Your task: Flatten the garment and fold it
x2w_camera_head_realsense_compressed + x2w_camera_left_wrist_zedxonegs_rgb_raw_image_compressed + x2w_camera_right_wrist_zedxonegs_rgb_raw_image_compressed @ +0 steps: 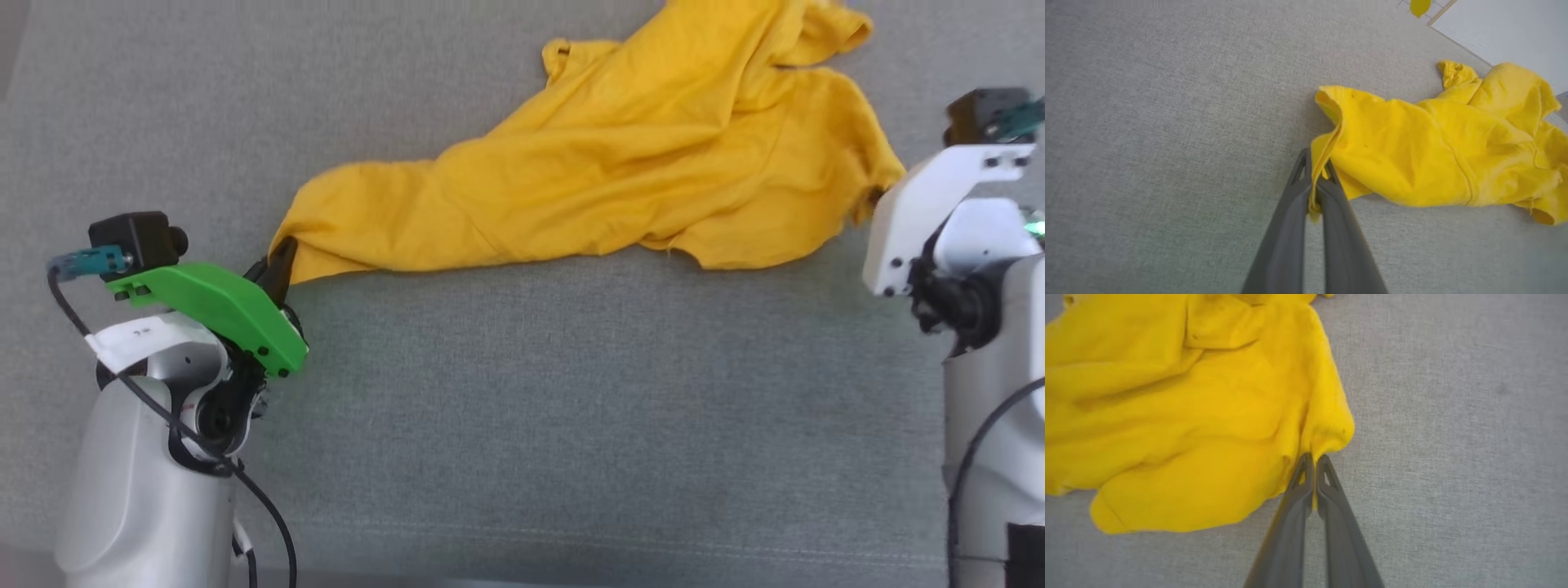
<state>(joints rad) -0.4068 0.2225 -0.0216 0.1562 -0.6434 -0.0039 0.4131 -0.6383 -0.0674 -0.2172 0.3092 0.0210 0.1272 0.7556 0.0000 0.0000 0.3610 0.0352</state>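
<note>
One yellow garment, two claws, both clamped on it.

Nearest me, my left claw [1315,165] is closed on a folded edge at the left end of the garment [620,180], with cloth pinched between its fingers. My right claw [1314,461] is closed tight on a bunched corner at the right end. Between them the single shirt lies crumpled and creased on the grey tabletop [571,408], plain yellow side up, heaped higher toward the far right. Past the tabletop's far edge I see pale floor [1502,28].
</note>
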